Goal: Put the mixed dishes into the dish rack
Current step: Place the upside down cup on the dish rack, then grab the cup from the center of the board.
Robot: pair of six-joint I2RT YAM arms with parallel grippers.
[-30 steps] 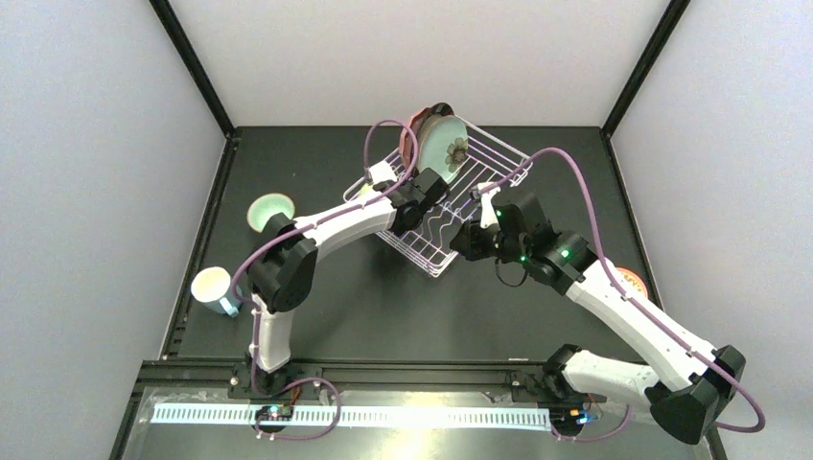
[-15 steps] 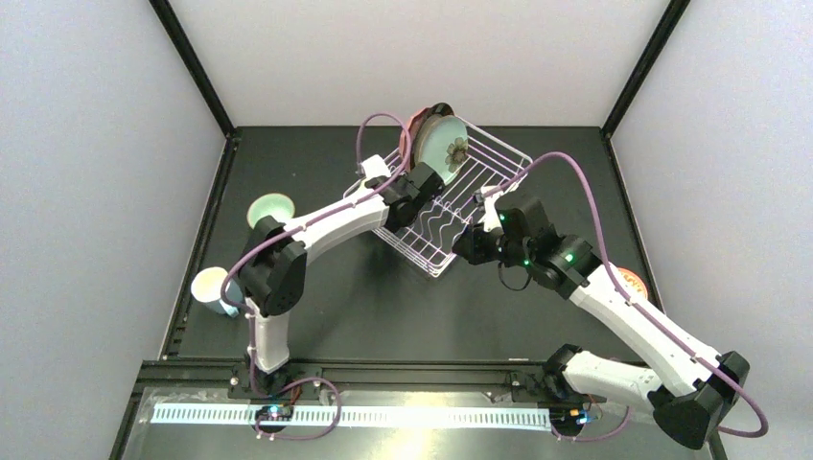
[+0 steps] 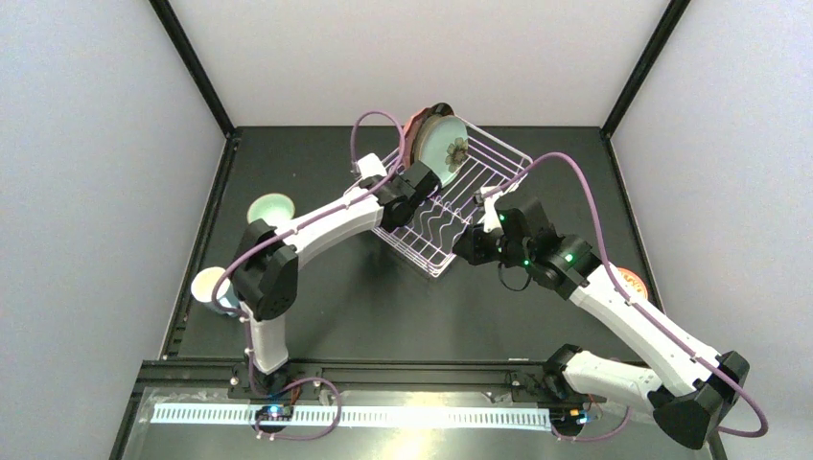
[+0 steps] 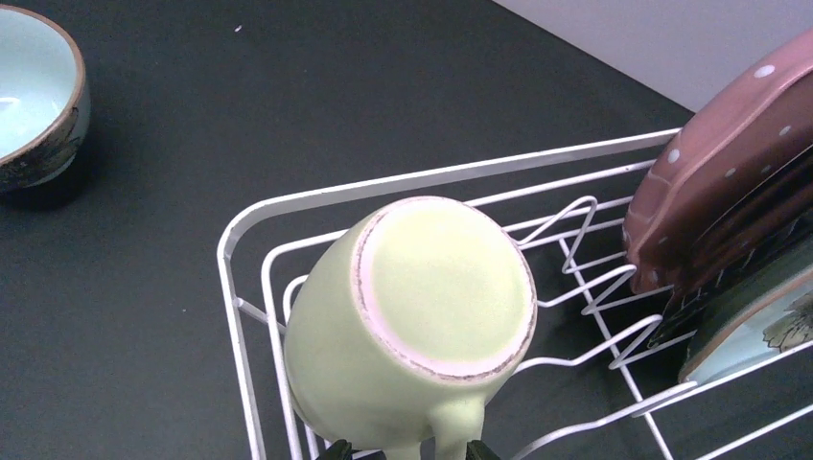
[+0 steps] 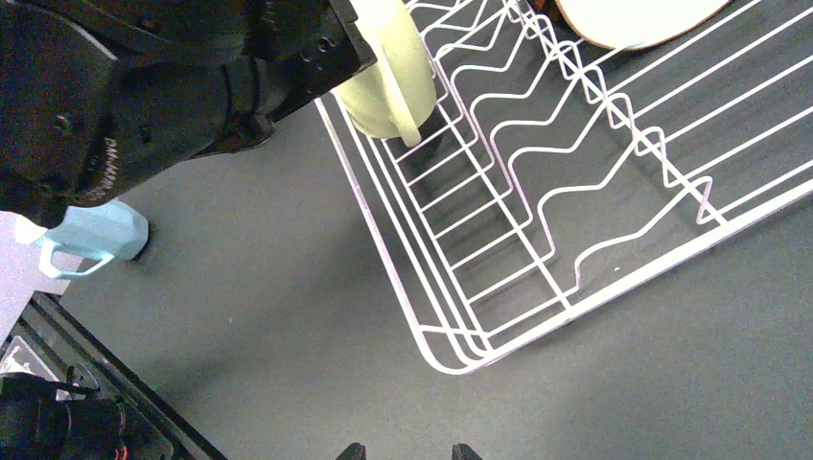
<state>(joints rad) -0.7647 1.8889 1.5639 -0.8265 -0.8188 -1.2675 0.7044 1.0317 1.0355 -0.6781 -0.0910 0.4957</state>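
Top view: the left arm is stretched forward, with the left gripper (image 3: 429, 184) set over the left end of the dish rack (image 3: 499, 158). The right arm is bent at the elbow, and the right gripper (image 3: 464, 251) is held just beside the rack's near corner.

Left wrist: the cream mug (image 4: 422, 316) is seen base-up and tilted, within the rack's corner. Its handle is between the open fingers (image 4: 476, 448). Contact with the wires can't be told. The pink dotted plate (image 4: 719, 192) is stood on edge against the prongs. The pale-green bowl (image 4: 34, 91) is on the table, apart from the rack.

Right wrist: the right claw is spread, with only bare table between its tips. The light-blue mug (image 5: 91, 240) is seen on the table.
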